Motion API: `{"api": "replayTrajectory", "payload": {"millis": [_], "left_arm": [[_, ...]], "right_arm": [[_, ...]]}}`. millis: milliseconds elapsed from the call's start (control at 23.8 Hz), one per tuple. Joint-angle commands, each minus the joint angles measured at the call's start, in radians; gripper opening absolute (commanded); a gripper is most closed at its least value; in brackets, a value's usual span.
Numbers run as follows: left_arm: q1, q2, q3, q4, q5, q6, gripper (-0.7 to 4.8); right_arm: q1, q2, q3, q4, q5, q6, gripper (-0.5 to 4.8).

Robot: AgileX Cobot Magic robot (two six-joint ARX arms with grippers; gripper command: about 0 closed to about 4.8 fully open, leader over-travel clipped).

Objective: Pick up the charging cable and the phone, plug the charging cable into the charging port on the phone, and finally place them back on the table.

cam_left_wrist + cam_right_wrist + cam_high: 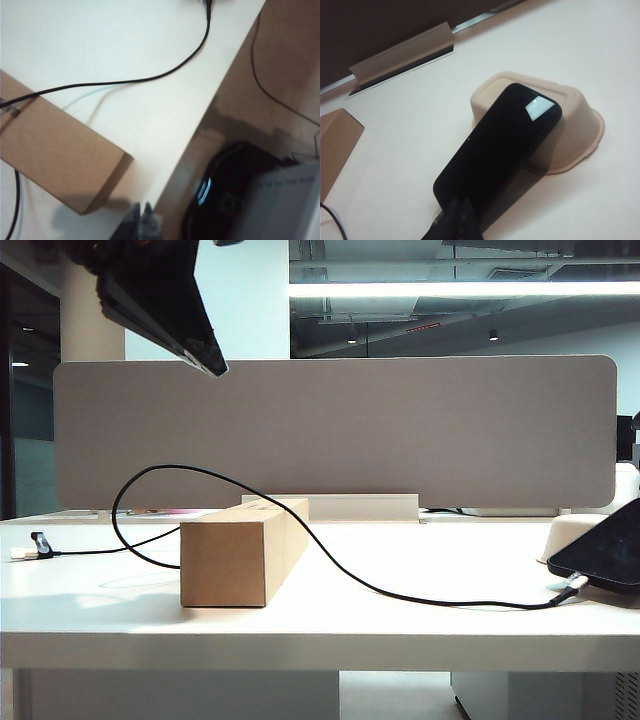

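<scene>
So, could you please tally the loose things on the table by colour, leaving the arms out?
Black: 2, the phone and the charging cable.
Brown: 1, the cardboard box.
Beige: 1, the rounded stand under the phone.
Total: 4.

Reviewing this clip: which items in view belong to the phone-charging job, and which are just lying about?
Part of the job:
- charging cable, draped over the box, plug at the phone
- phone, leaning on the stand
- beige stand, propping up the phone
- table
- left gripper and right gripper, both shut and holding nothing

Just lying about:
- cardboard box
- grey divider panel
</scene>
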Motion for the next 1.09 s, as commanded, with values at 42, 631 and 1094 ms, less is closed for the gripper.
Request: {"api": "replayTrajectory", "payload": {"millis": [42, 631, 1094], "left_arm": [[0.0, -0.088, -0.113, 0.135, -0.044, -0.049, -0.06], [-0.002, -0.435, -0.433, 0.346, -0.161, -0.206, -0.06], [-0.002, -0.6, -0.456, 0.302, -0.224, -0.238, -0.06]], "right_arm": [[-0.001, -0.008, -0.018, 0.041, 0.005, -0.006, -0.08], [-0.001, -0.051, -0.096, 0.146, -0.007, -0.01, -0.08], [-0.001, -0.122, -0.133, 0.145, -0.043, -0.062, -0.08]]}}
